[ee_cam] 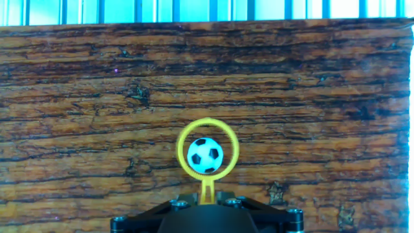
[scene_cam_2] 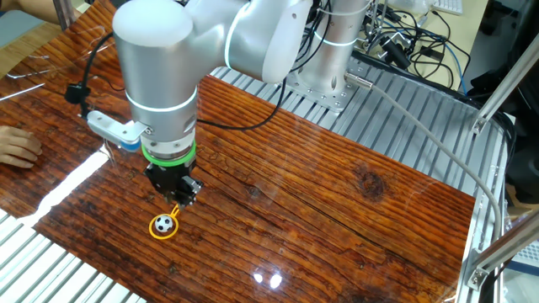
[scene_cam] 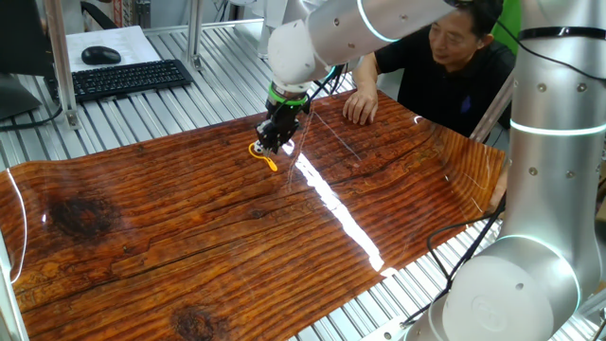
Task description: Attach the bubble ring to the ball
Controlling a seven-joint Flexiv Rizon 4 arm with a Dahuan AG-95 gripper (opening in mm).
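The bubble ring [ee_cam: 208, 173] is a yellow loop with a short stick handle. It lies around the ball [ee_cam: 205, 155], a tiny white ball with dark patches that sits inside the loop on the wooden tabletop. My gripper [ee_cam: 207, 196] is shut on the ring's handle, just behind the loop. In the other fixed view the ring [scene_cam_2: 154, 228] circles the ball [scene_cam_2: 163, 224] just below my gripper [scene_cam_2: 178, 201]. In the one fixed view the ring [scene_cam: 268, 161] shows under the gripper [scene_cam: 274, 142]; the ball is hidden there.
The wood-grain tabletop [scene_cam: 189, 237] spreads all round. A person's hand [scene_cam: 360, 104] rests at its far edge, also seen in the other fixed view [scene_cam_2: 15, 147]. A keyboard [scene_cam: 123, 78] and mouse lie beyond the table. The arm's base [scene_cam_2: 328, 76] stands at the back.
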